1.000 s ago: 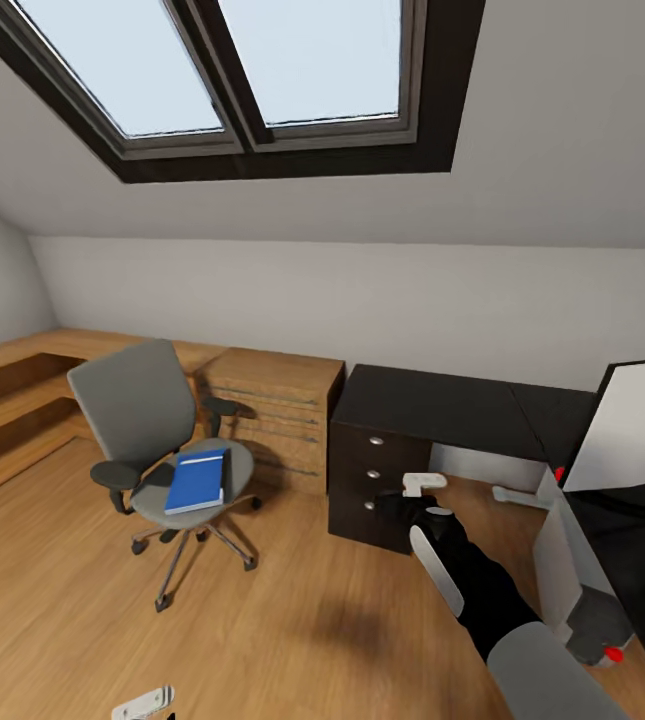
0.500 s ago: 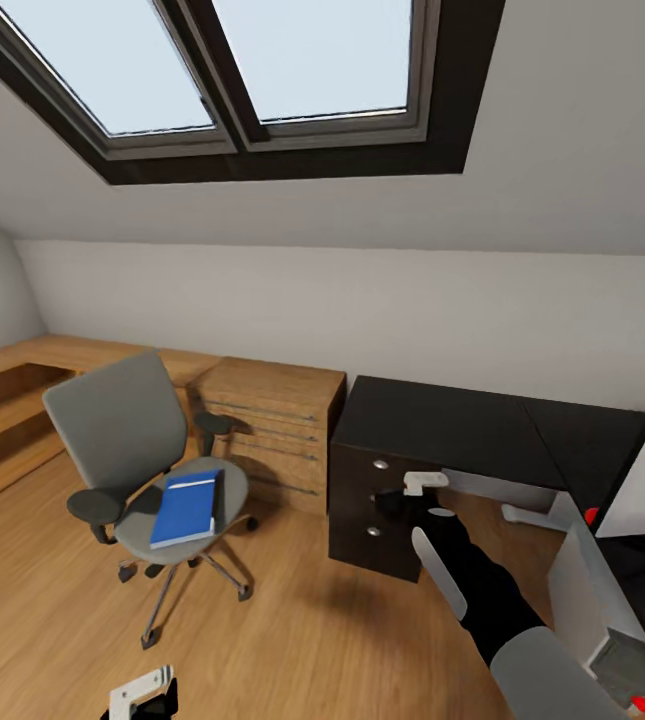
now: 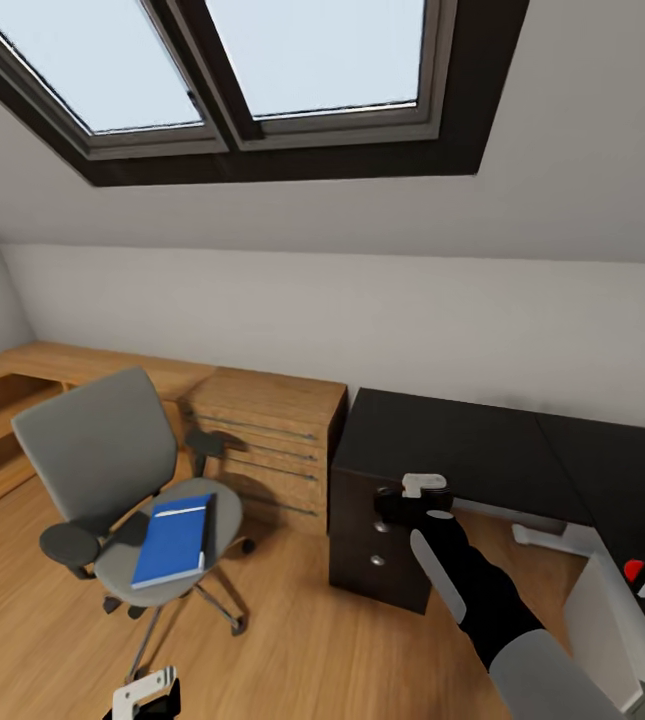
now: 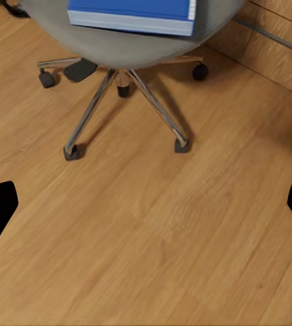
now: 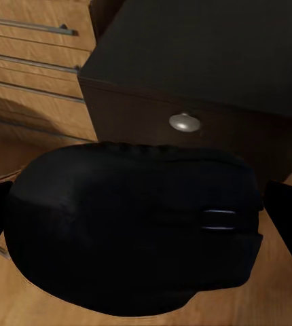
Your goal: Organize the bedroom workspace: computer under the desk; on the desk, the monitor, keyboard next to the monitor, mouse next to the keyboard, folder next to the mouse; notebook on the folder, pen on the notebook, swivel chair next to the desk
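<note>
Already I am clamping the mouse [image 5: 136, 231] in my right gripper [image 3: 412, 497], held out beside the desk [image 3: 462, 440]; light, hard and slick, it is riding best pinched end to end, my left gripper [image 3: 147, 692] gaping.

A: Head camera sits high, pitched forward and down across the light wood plank floor [image 3: 292, 640] toward the grey wall and the dark-framed skylight [image 3: 252, 75]. Wide, distant framing.

B: Left wrist camera?

A: Low, close to the floor, facing the grey-seated swivel chair with metal five-star base [image 4: 122, 75]. Shared with the head view: that chair [image 3: 122, 500], the flat bright blue folder [image 4: 132, 13] on its seat, the planks.

B: Right wrist?

A: Very near a rounded black mouse [image 5: 136, 227], facing the black drawer cabinet with round silver knobs [image 5: 187, 102]. The head view shares that cabinet [image 3: 377, 540] and the light wooden drawer chest [image 3: 267, 440].
</note>
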`<state>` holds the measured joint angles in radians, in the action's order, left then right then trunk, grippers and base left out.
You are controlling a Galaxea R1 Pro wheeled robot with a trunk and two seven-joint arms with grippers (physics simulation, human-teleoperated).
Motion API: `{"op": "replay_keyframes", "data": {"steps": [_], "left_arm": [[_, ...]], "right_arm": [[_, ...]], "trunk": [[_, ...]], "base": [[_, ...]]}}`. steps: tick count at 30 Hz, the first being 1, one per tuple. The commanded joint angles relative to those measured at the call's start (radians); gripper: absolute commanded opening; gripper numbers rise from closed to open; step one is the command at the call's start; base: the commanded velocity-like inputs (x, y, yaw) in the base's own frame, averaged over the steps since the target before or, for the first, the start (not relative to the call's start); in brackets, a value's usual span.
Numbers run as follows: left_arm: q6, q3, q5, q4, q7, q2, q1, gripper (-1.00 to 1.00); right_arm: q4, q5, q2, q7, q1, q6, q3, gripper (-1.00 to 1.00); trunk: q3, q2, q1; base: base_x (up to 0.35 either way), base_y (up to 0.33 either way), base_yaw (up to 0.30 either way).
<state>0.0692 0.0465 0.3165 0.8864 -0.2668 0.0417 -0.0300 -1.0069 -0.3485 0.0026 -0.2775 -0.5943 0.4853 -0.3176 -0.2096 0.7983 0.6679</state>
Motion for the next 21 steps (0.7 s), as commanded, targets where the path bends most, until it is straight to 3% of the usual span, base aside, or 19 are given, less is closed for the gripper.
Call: {"op": "replay_keyframes", "data": {"steps": [1, 6, 10, 21], "left_arm": [[0.005, 0.008, 0.01, 0.0, -0.007, 0.001, -0.001, 1.0], [0.004, 0.015, 0.01, -0.002, -0.008, 0.002, -0.001, 1.0], [0.004, 0.015, 0.01, -0.003, -0.008, 0.001, -0.001, 1.0], [0.004, 0.015, 0.01, -0.003, -0.008, 0.002, -0.001, 1.0]], "right_arm": [[-0.002, -0.011, 0.0, -0.009, -0.001, 0.002, -0.003, -1.0], [-0.005, -0.008, -0.001, -0.007, 0.012, -0.004, -0.027, -1.0], [-0.006, -0.006, -0.003, -0.01, 0.017, -0.057, -0.055, -1.0], [-0.005, 0.009, -0.005, -0.009, 0.024, -0.066, -0.057, -1.0]], "trunk": [[0.002, -0.006, -0.003], [0.017, -0.041, -0.022], [0.03, -0.069, -0.038], [0.064, -0.146, -0.08]], "base": [[0.321, 0.0, 0.0], [0.321, 0.0, 0.0], [0.321, 0.0, 0.0], [0.321, 0.0, 0.0]]}}
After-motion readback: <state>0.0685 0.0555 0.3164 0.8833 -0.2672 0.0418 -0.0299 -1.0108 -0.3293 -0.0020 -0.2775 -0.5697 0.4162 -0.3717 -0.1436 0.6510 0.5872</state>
